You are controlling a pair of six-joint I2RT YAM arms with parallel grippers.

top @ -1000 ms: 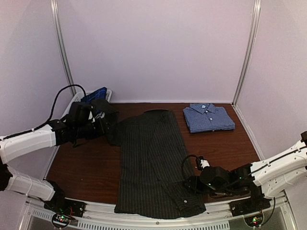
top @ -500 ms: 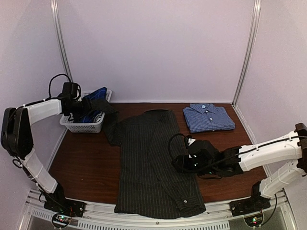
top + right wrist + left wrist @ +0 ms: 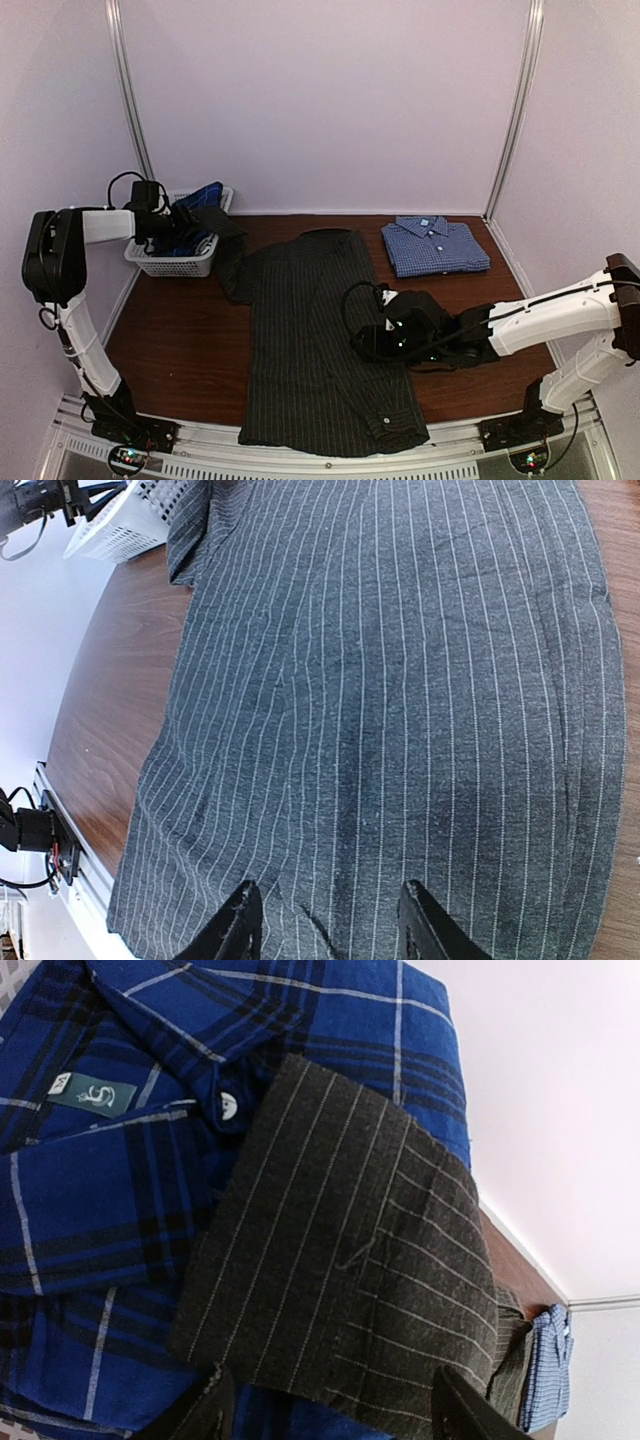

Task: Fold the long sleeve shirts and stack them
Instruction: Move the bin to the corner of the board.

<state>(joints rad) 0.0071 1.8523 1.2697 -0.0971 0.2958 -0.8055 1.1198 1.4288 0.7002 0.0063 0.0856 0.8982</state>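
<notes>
The charcoal pinstripe shirt [image 3: 310, 330] lies spread flat down the middle of the table. Its sleeve runs up left, and the cuff [image 3: 330, 1260] rests on the navy plaid shirt [image 3: 100, 1180] in the basket. My left gripper [image 3: 335, 1420] hovers over that cuff, open, holding nothing. My right gripper [image 3: 330, 930] is open just above the pinstripe shirt's [image 3: 400, 680] right half, and nothing sits between its fingers [image 3: 235, 925]. The blue-and-white check shirt [image 3: 435, 245] lies folded at the back right.
The white mesh basket [image 3: 170, 262] stands at the back left corner with the plaid shirt [image 3: 205, 195] inside. Walls close the table at the back and both sides. Bare brown tabletop [image 3: 170, 340] shows left of the pinstripe shirt and to its right.
My left gripper pulled back to the basket and its jaws widened, leaving the cuff on the plaid shirt. My right gripper moved from the front edge up and left over the pinstripe shirt.
</notes>
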